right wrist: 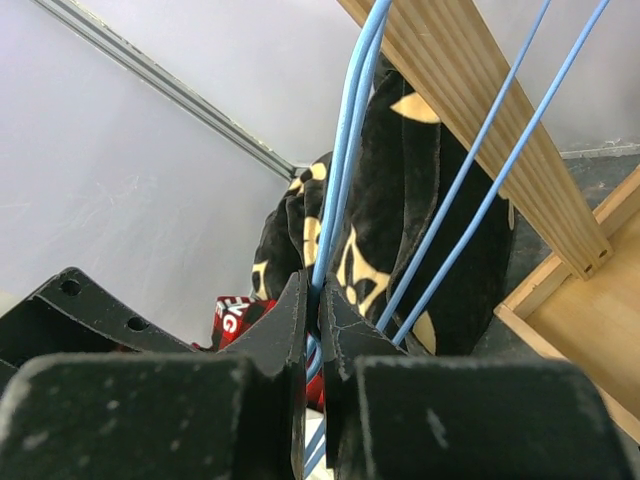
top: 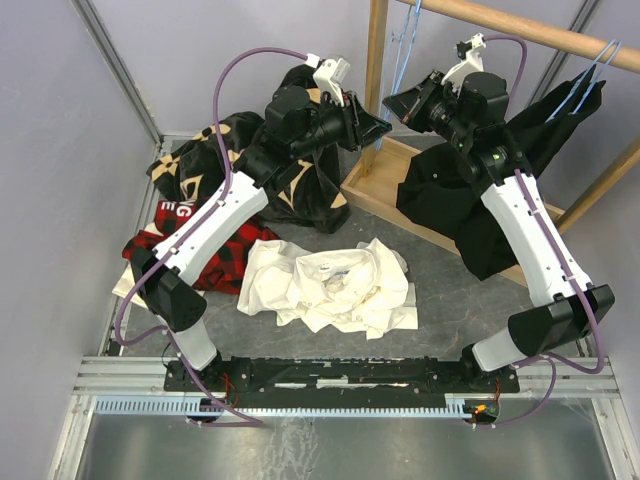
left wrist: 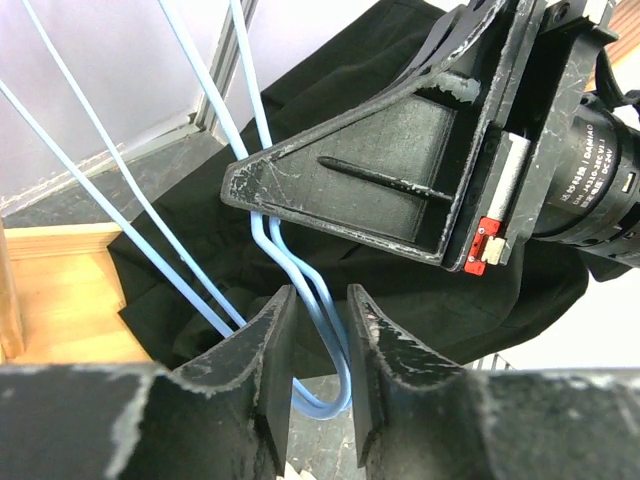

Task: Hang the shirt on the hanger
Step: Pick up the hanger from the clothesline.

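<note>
Left arm reaches up and away from its base, elbow bent, wrist level. Left gripper [left wrist: 320,325] meets the right gripper [right wrist: 313,300] nose to nose beside the wooden upright [top: 377,70].

Left jaws narrow, with the lower bend of the hanger [right wrist: 352,130] running between the fingers [left wrist: 275,345]. Cannot tell whether the pads press the wire.

Right arm slants up and inward from its base, forearm long and straight. Its jaws are pinched nearly closed on the doubled blue wire. From that pinch the hanger's strands rise ahead of the fingertips, across a wooden rail [right wrist: 470,110].

Black flower-print garment [right wrist: 390,200] hangs just beyond the right fingertips, behind the wire. A plain black garment [left wrist: 330,60] fills the ground behind the left fingers.

Shirt [top: 330,285] lies crumpled on the table, well below both grippers, between the two arm bases, touched by neither. Red-and-black plaid shirt [top: 215,262] lies under the left forearm.
</note>
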You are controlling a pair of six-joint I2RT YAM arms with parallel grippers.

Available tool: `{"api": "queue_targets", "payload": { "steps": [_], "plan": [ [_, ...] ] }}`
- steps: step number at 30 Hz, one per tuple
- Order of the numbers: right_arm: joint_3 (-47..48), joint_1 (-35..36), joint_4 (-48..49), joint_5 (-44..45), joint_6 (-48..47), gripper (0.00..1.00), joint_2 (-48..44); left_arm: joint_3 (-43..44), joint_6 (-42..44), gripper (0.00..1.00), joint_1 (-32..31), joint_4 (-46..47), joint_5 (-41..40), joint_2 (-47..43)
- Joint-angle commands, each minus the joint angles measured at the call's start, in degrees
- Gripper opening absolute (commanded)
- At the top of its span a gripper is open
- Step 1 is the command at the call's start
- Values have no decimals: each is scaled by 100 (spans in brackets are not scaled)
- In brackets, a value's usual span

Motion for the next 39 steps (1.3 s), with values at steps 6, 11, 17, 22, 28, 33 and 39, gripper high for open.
{"api": "queue_targets", "payload": {
  "steps": [6, 11, 17, 22, 28, 33, 39],
  "plan": [
    [164, 18, -49, -300, -75, 17, -96, 3, -303, 16, 116, 343, 213, -56],
    [162, -17, -152, -153, -180, 48, -208, 15, -301, 13, 136, 261, 179, -47],
    [-45, -44, 17, 222, -71, 61, -473, 25, -262, 11, 166, 212, 128, -42],
    [-289, -53, 309, 511, 25, 63, -699, 64, -269, 11, 173, 198, 133, -6],
    [-338, -66, 289, 688, 21, 63, -774, 69, -278, 10, 169, 190, 132, 6],
    [-355, -70, 177, 718, 19, 53, -737, 95, -278, 10, 179, 182, 133, 6],
    [-355, -92, 35, 798, -40, 49, -700, 120, -278, 10, 183, 153, 124, 5]
  ]
}}
